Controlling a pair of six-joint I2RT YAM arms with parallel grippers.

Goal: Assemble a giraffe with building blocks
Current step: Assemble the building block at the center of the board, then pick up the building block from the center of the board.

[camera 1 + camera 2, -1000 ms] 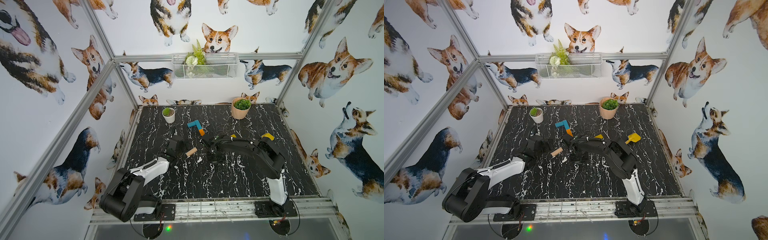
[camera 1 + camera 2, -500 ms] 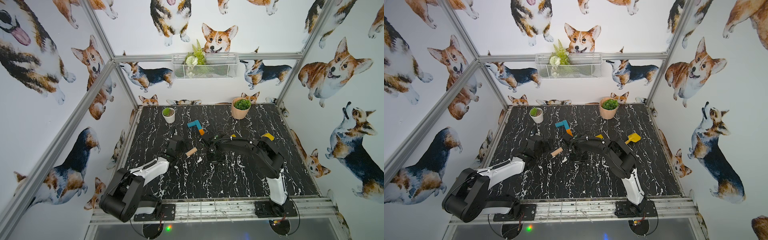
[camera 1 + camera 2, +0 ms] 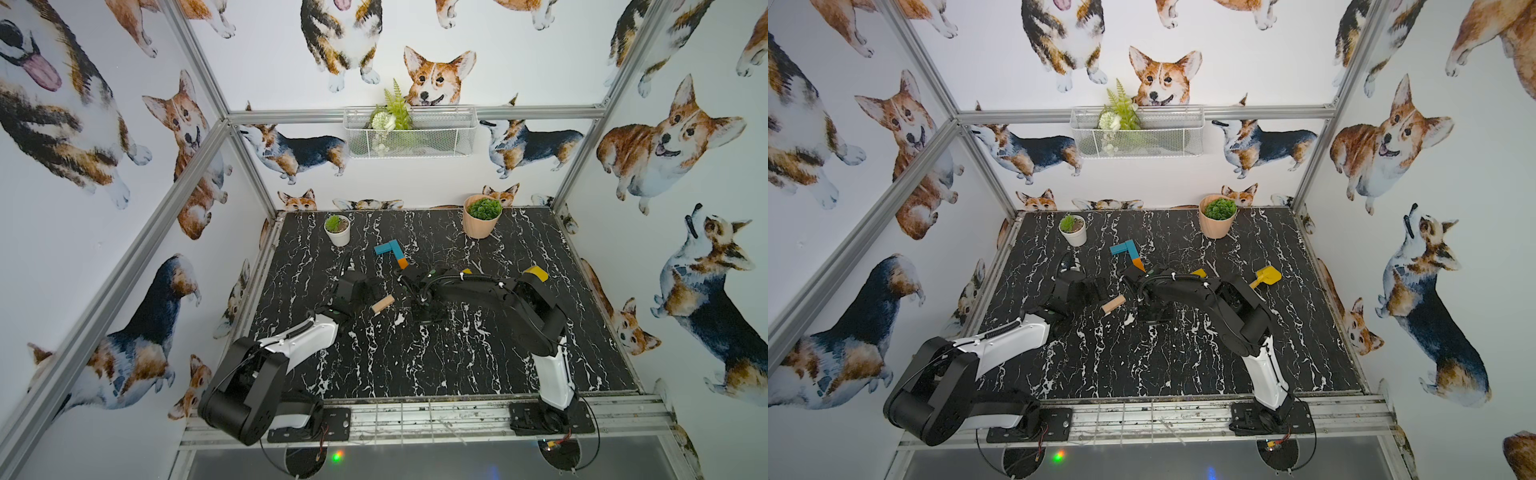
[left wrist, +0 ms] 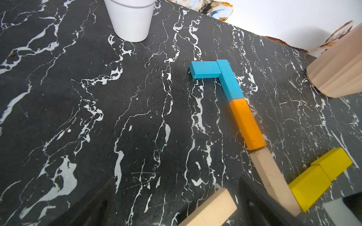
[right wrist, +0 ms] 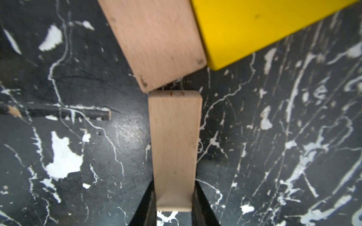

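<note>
While right jaws clamp tan block (image 5: 174, 148) at giraffe (image 4: 246, 125) | left jaws apart, second block (image 4: 211, 210) between.

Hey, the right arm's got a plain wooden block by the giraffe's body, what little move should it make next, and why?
Probably nudge the held wooden block slightly forward. The right pincer is shut on it, and its far end sits just short of the neck's wooden block, beside the yellow block, with a thin dark gap between.
</note>
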